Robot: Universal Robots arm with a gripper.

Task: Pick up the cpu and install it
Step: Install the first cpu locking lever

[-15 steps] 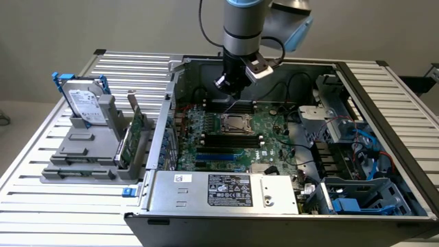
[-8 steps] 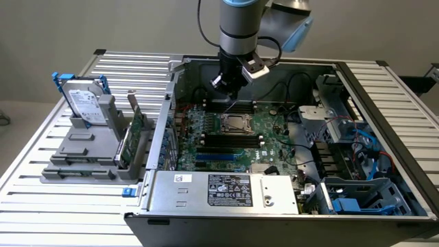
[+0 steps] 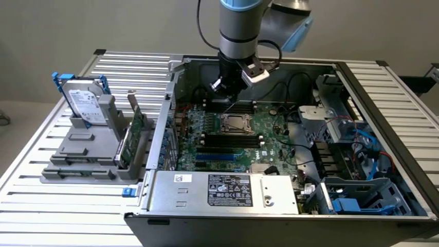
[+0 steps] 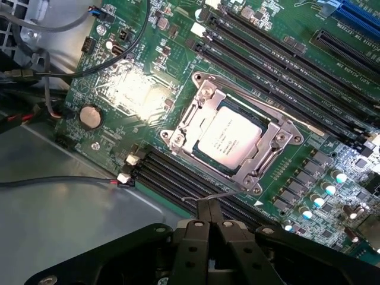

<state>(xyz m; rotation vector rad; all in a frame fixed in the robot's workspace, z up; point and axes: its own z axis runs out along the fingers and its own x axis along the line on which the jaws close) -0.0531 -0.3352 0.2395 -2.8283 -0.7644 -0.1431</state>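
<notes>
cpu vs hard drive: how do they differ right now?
Pose: cpu lies flat in the motherboard socket; hard drive stands upright in a grey holder.
Place: cpu inside the case; hard drive outside, on the exterior view's left.
Look: cpu small, square, silvery; hard drive larger, rectangular, white-labelled.
Both look metallic.

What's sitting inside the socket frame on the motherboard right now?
The cpu lies flat inside the socket frame, silvery top facing up through the frame's opening. Whatever lies under the cpu is covered by it and cannot be seen.
</notes>
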